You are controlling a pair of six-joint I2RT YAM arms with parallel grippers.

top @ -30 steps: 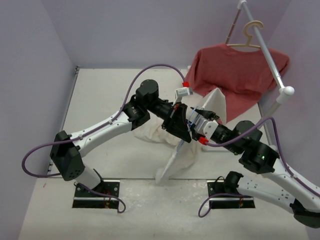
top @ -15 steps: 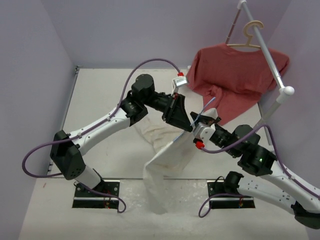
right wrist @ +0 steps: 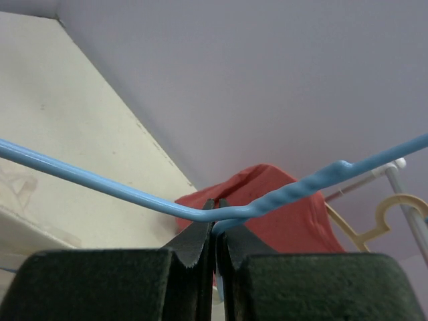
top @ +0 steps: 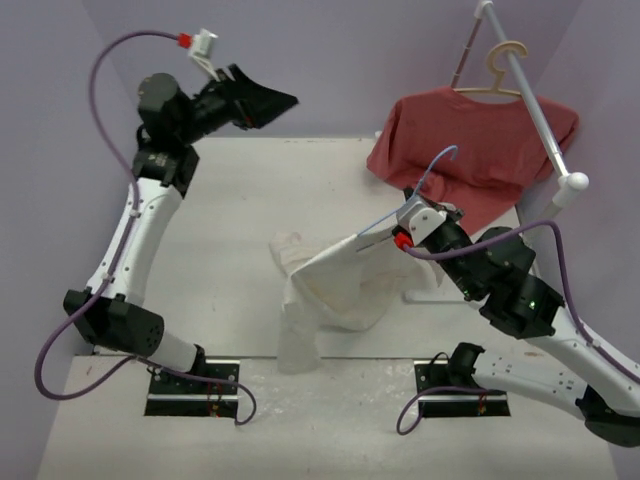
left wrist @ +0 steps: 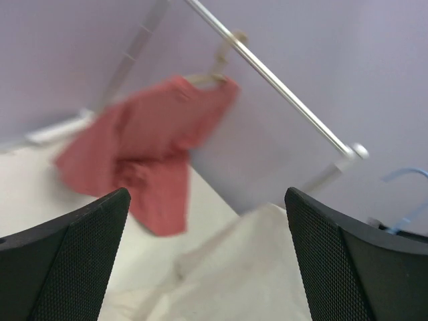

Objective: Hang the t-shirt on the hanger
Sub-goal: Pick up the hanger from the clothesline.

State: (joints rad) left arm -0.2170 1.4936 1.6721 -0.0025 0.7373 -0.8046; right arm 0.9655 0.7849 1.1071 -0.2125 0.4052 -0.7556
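Shows the right gripper clamped shut on the hanger, pinching the thin light-blue wire just below its twisted neck, with the hook rising past the fingertips to the right. Shows the t-shirt apparently draped over the wire out in front of those fingers, cream cloth sagging to the table in a loose heap.

Looks light and limp, likely to slide off slick wire. Best taken by a hem or shoulder edge, clear of the pinch. Reads the hanger as light and springy, apt to twist in so narrow a grip.

Finds the left gripper raised high and well apart, fingers spread wide, holding nothing.

Beyond the right fingers: a red t-shirt on a beige hanger, hung from a slanted rail, near enough to snag the hook.
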